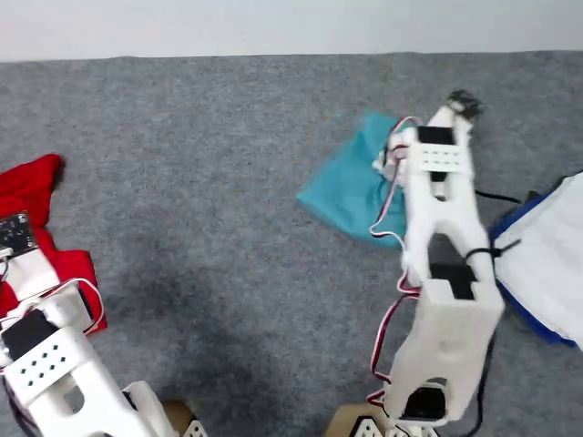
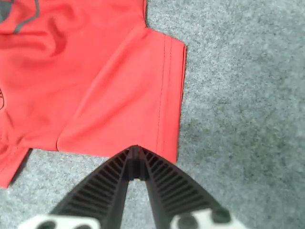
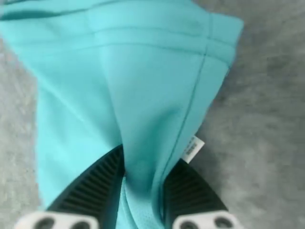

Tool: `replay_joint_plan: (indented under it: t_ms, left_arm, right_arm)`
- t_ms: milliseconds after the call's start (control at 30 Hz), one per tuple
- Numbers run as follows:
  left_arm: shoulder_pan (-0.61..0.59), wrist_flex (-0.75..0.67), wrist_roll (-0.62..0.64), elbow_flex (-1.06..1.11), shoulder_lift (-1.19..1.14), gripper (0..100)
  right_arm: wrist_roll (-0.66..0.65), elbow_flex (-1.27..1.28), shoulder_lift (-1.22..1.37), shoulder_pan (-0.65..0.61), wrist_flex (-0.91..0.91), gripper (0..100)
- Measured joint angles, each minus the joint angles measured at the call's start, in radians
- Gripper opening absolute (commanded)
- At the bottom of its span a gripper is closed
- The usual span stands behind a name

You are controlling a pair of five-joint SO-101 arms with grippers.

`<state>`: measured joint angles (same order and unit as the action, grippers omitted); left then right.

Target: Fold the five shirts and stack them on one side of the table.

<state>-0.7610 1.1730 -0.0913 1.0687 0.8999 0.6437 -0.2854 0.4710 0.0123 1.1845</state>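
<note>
A red shirt (image 1: 32,196) lies at the table's left edge, partly under my left arm (image 1: 41,346). In the left wrist view its short sleeve (image 2: 138,95) is spread flat on the grey cloth. My left gripper (image 2: 136,155) is shut, with its tips over the sleeve's hem and nothing visibly between them. A teal shirt (image 1: 351,187) lies bunched at the right of centre beside my right arm (image 1: 437,209). My right gripper (image 3: 143,160) is shut on a gathered fold of the teal shirt (image 3: 143,86), whose white label (image 3: 191,149) hangs beside one finger.
A white shirt (image 1: 551,255) lies on a blue one (image 1: 521,223) at the right edge, close to the right arm. The grey table cover (image 1: 209,137) is bare across the middle and back. A black cable (image 1: 499,196) trails by the right arm.
</note>
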Motion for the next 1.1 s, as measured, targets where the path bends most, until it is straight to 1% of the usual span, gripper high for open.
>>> replay_joint_plan:
  t_ms: [167, 300, 500, 600, 767, 1000, 1100]
  left_arm:
    - [0.0, 0.0, 0.0, 0.0, 0.0, 0]
    - [0.0, 0.0, 0.0, 0.0, 0.0, 0]
    - [0.0, 0.0, 0.0, 0.0, 0.0, 0]
    - [0.0, 0.0, 0.0, 0.0, 0.0, 0]
    - [0.0, 0.0, 0.0, 0.0, 0.0, 0]
    - [0.0, 0.0, 0.0, 0.0, 0.0, 0]
    - [0.0, 0.0, 0.0, 0.0, 0.0, 0]
  right_arm:
    - [-0.035, 0.0, -0.103, -0.008, 0.087, 0.9]
    - [-0.038, 0.0, -0.19, -0.003, 0.138, 0.9]
    - [-0.083, 0.0, -0.311, 0.015, 0.147, 0.9]
    - [-0.107, 0.0, -0.361, 0.06, 0.147, 0.9]
    - [-0.19, 0.0, -0.417, 0.146, 0.149, 0.9]
    - [-0.298, 0.0, -0.423, 0.275, 0.149, 0.9]
    - [-0.33, 0.0, -0.423, 0.308, 0.149, 0.9]
